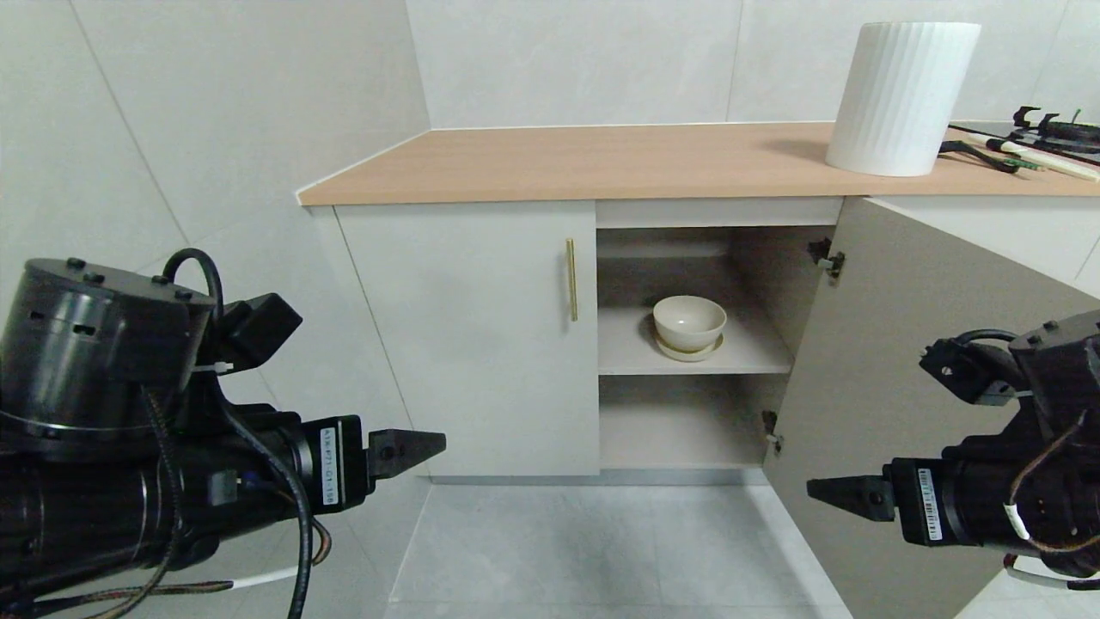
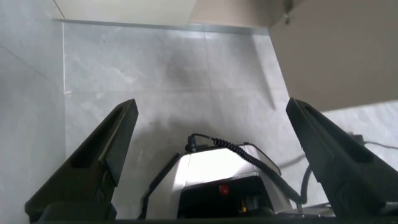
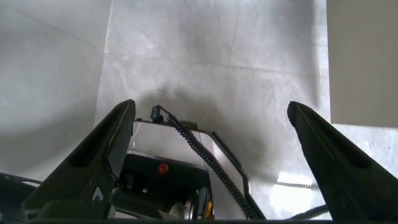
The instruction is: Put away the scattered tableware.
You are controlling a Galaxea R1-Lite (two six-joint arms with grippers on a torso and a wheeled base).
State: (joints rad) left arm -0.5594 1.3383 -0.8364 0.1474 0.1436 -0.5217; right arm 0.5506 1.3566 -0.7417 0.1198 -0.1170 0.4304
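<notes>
A cream bowl (image 1: 689, 321) sits on a small plate (image 1: 687, 352) on the middle shelf (image 1: 756, 348) of the floor cabinet, whose right door (image 1: 868, 361) is swung wide. My left gripper (image 1: 412, 451) hangs low at the left, out in front of the cabinet and well away from the bowl. In its wrist view the left gripper (image 2: 211, 106) is open over the grey floor, holding nothing. My right gripper (image 1: 838, 497) is low at the right, beside the open door. It also stands open and empty (image 3: 210, 104) above the floor.
The cabinet's left door (image 1: 481, 335) is closed, with a gold handle (image 1: 571, 291). On the wooden countertop (image 1: 601, 159) stand a white ribbed container (image 1: 902, 94) and several utensils (image 1: 1040, 146) at the far right. The tiled floor (image 1: 601, 542) before the cabinet is bare.
</notes>
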